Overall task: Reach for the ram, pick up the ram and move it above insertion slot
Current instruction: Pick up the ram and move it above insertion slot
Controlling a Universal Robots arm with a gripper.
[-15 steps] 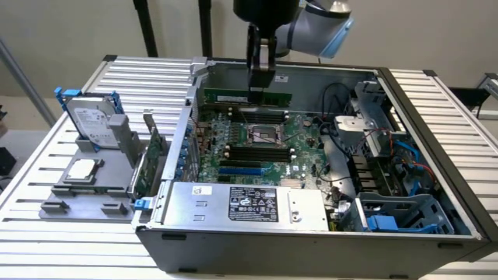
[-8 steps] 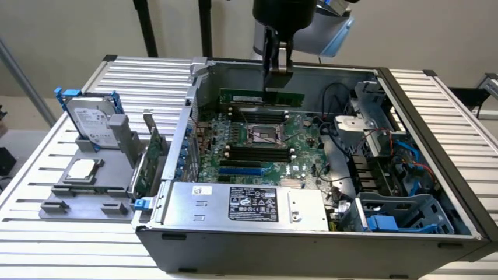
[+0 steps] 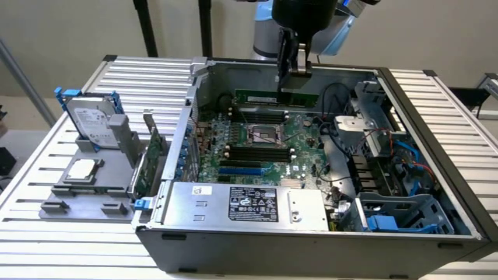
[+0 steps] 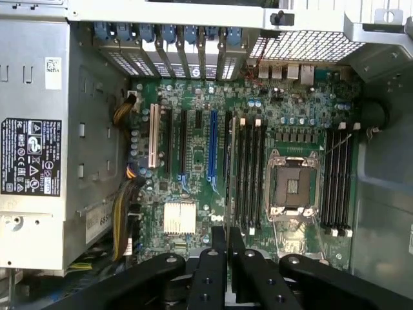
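Note:
The ram [image 3: 257, 97] is a thin green stick held level over the far end of the open computer case [image 3: 435, 146]. My gripper [image 3: 294, 87] comes down from above and is shut on it near its middle. In the wrist view the ram [image 4: 228, 168] shows edge-on as a narrow dark strip running out from between the black fingers [image 4: 210, 271]. It hangs above the motherboard [image 4: 193, 187], just beside the bank of black memory slots [image 4: 248, 174]. A second bank of slots [image 4: 339, 181] lies on the other side of the CPU socket [image 4: 293, 187].
A silver power supply [image 3: 249, 204] fills the case's near end. Cables and a drive cage [image 3: 404, 213] crowd the exterior view's right. Outside the case, on the exterior view's left, stand a hard drive with blue rails [image 3: 92, 119] and a green expansion card [image 3: 151, 157] on a grey fixture [image 3: 86, 192].

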